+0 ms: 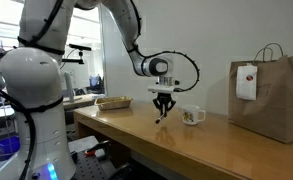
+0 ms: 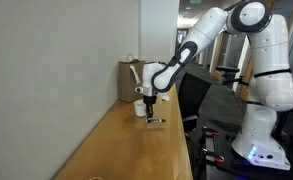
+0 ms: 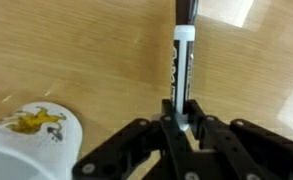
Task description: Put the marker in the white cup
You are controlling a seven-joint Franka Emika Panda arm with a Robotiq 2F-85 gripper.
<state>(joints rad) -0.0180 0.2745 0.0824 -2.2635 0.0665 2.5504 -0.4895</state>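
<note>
The jaws were closed on the marker (image 3: 183,62), pinching it near one end. The rest of the black-and-white barrel ran away from them above the table (image 3: 76,50). In an exterior view the marker (image 2: 157,121) showed only as a short dark line low by the jaws. It hung clear of the wood. The white cup (image 3: 31,138) stood just to the left of the jaws in the wrist view, and in an exterior view the cup (image 1: 193,115) sat just right of them, upright, with the brown paper bag (image 1: 271,90) further right.

The step looked like the pick-up, with the carry to the cup not yet made. Since the grip sat at one end, the long free part would likely droop or swing. A slow, straight lift until the lower tip cleared the cup's rim seemed wise, then a short move sideways. The tip would best be lowered inside the mouth before the jaws let go, because a light cup could tip if its wall were knocked.

In the wrist view the cup was cut off at the bottom left corner, so its mouth was only partly in sight and its handle out of sight. The contact between the jaws and the barrel was partly masked by the dark linkage. Both exterior views were small but confirmed the grip.
</note>
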